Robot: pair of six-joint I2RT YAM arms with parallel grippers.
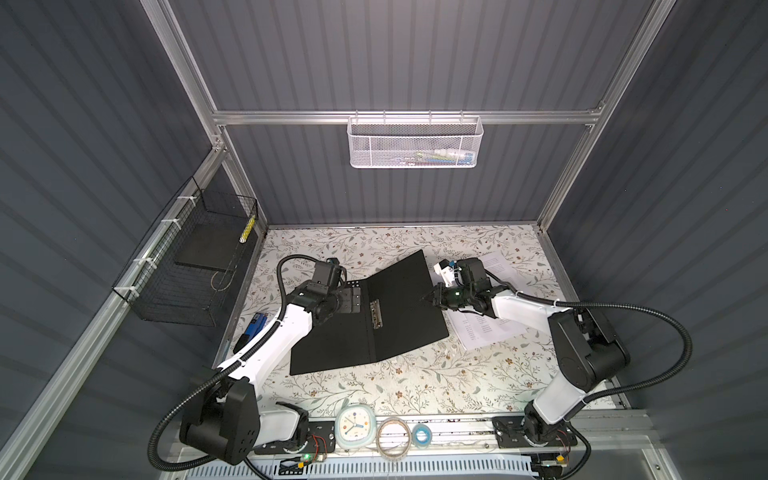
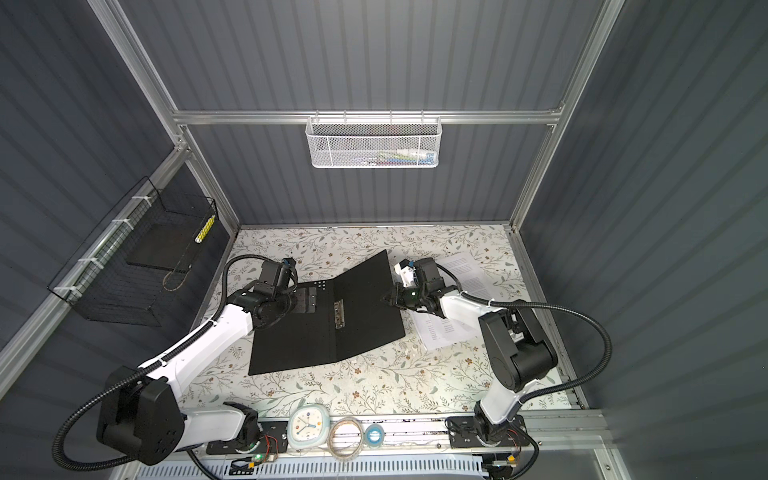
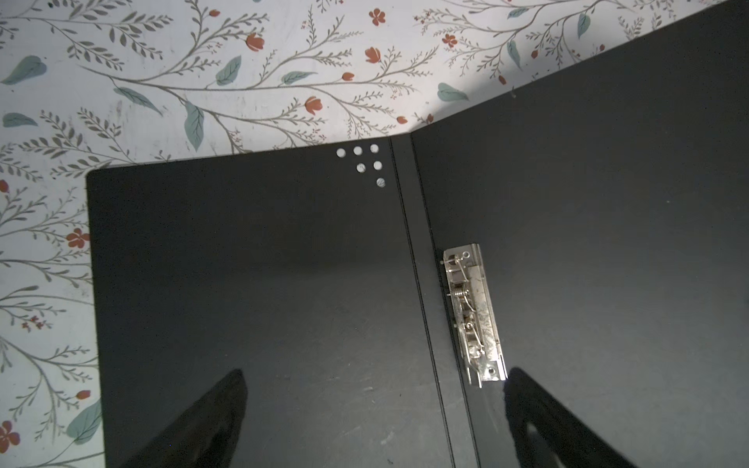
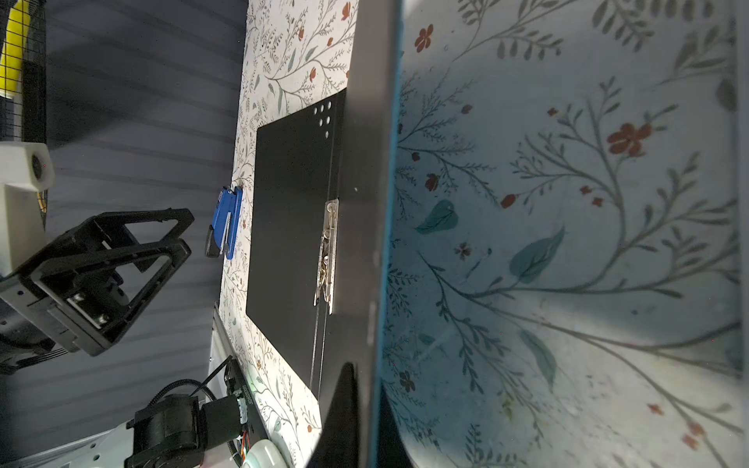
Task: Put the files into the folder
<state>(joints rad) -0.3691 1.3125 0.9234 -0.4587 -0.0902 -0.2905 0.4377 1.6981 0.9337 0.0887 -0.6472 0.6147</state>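
The folder [image 1: 340, 340] lies open on the worktop [image 1: 415, 374], black inside up, and that much of the job you can count as done. Its left cover sits flat, with the metal clip [image 1: 376, 313] beside the spine. Above that flat cover, your left gripper [image 3: 377, 375] hovers with its jaws spread as wide as they go, holding nothing.

Across the spine, your right gripper [image 1: 430, 297] is pinched tight on the outer edge of the folder's right cover. That cover looks tilted up off the worktop rather than lying down.

The files [image 1: 482, 332] are not in yet. They rest on the worktop just right of the folder, under your right arm. So the whole transfer is left: let the cover down, fetch the sheets, lay them inside.

Hard to read from here: the arm hides the middle of the files, so you cannot count sheets. Whether the clip's lever is up or down I can't make out. The folder's outside shows only as a thin blue line along the held edge.
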